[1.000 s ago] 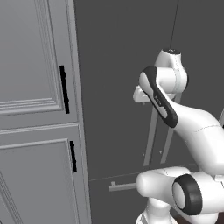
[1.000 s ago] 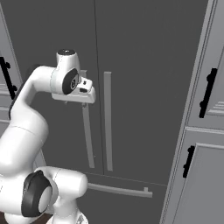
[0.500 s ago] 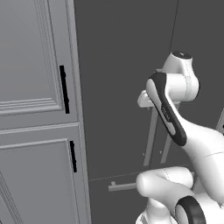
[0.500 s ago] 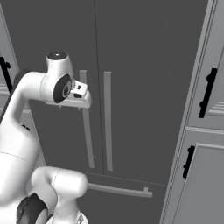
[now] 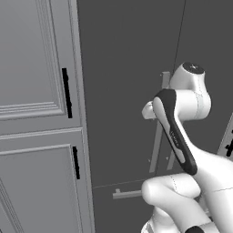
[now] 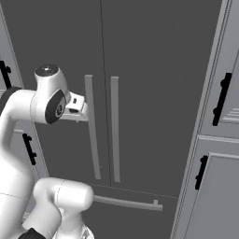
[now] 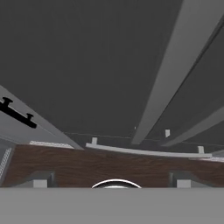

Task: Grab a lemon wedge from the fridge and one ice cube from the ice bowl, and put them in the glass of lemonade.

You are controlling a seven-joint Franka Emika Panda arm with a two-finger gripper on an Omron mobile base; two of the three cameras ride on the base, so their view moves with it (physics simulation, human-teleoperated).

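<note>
The fridge point(image 5: 123, 91) point(image 6: 154, 70) is a tall dark grey front with both doors shut. My gripper point(image 6: 82, 110) hovers at mid height just left of the left door's long grey bar handle point(image 6: 91, 135); the forearm partly covers it in the left base view point(image 5: 149, 110). In the hand view the gripper point(image 7: 111, 180) is open, its fingertips point(image 7: 41, 179) wide apart with nothing between them, and a bar handle point(image 7: 175, 78) runs diagonally ahead. The lemon wedge, the ice bowl and the glass of lemonade are out of view.
The right door's handle point(image 6: 115, 130) stands beside the left one. A horizontal drawer handle point(image 6: 126, 203) point(image 7: 144, 151) runs below the doors. Lighter grey panelled cabinets flank the fridge on the left point(image 5: 32, 68) and right point(image 6: 219, 186). Wood floor point(image 7: 109, 168) lies below.
The arm's elbow has swung lower. The hand has drifted slightly down and to the left, staying by the left door handle. The fridge doors stay shut.
</note>
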